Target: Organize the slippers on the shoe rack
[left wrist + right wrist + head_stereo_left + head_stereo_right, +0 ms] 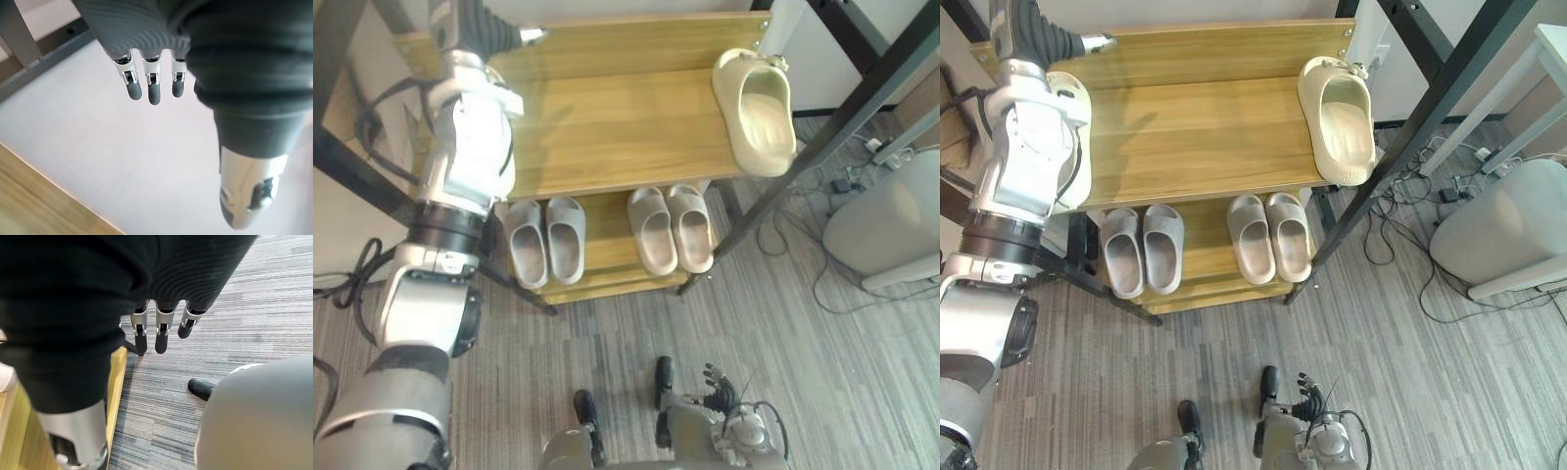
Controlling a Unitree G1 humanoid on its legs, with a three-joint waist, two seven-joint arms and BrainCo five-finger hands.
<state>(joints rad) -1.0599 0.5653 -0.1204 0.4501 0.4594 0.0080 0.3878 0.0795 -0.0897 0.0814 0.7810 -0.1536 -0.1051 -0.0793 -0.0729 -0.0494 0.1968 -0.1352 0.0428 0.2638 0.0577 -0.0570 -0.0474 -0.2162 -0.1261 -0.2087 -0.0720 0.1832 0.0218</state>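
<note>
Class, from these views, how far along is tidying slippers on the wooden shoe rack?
Done: the grey slipper pair and the beige slipper pair sit side by side on the lower shelf. In hand: nothing; the left hand and right hand are open. Left: the cream slipper on the top shelf probably needs its mate.

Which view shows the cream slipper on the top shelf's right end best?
The right eye view: the cream slipper lies whole, well inside the picture. The left eye view shows it whole too, closer to the edge. The wrist views face elsewhere.
</note>
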